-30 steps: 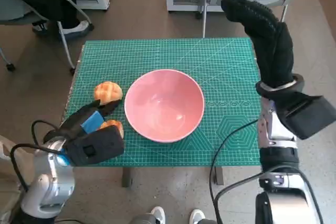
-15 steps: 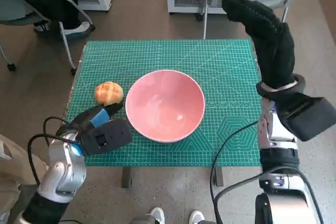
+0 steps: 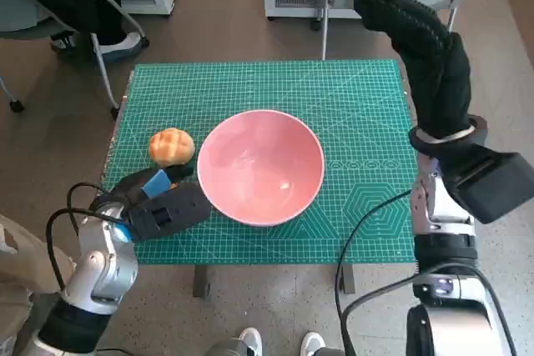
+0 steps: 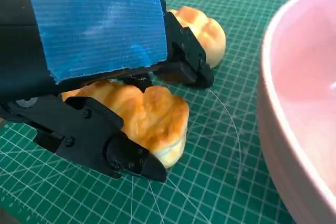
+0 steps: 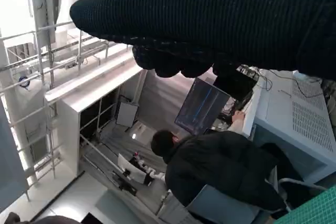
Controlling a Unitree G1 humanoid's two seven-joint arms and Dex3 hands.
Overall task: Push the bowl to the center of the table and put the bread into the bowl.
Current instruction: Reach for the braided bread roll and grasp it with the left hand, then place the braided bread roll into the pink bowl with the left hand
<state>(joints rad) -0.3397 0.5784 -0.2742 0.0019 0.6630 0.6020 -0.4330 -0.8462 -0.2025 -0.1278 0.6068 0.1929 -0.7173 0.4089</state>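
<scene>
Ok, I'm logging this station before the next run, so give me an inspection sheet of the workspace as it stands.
Surface: green cutting mat covers the small table.
Job's things: pink bowl near the mat's centre, nothing in it; one bread roll on the mat beside it; second bread roll in the left hand.
Clutter: nothing seen.
Hands: left hand grips the second roll at mat level; right hand raised off the table, holding nothing.
Cables: black cables hang along both forearms.
Surroundings: seated person at a monitor; chair by the table.
</scene>
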